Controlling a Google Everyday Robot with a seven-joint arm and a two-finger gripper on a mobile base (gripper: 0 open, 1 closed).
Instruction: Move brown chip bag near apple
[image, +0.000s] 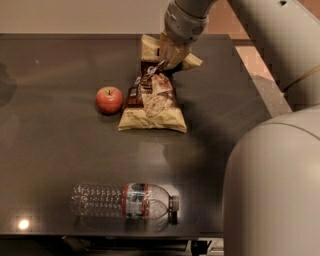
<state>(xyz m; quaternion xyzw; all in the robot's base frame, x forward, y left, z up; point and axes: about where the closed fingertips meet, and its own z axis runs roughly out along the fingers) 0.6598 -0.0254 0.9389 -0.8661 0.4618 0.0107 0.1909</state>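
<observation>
The brown chip bag (152, 104) lies on the dark table (55, 150), its near cream end down and its far end lifted. My gripper (165, 62) reaches down from the top of the camera view and is opening at the bag's far part. The red apple (109, 99) stands just left of the bag, a small gap between them.
A clear plastic water bottle (125, 200) lies on its side near the table's front edge. My own grey body (275, 190) fills the lower right, and the arm crosses the upper right. The table's right edge runs beside the bag.
</observation>
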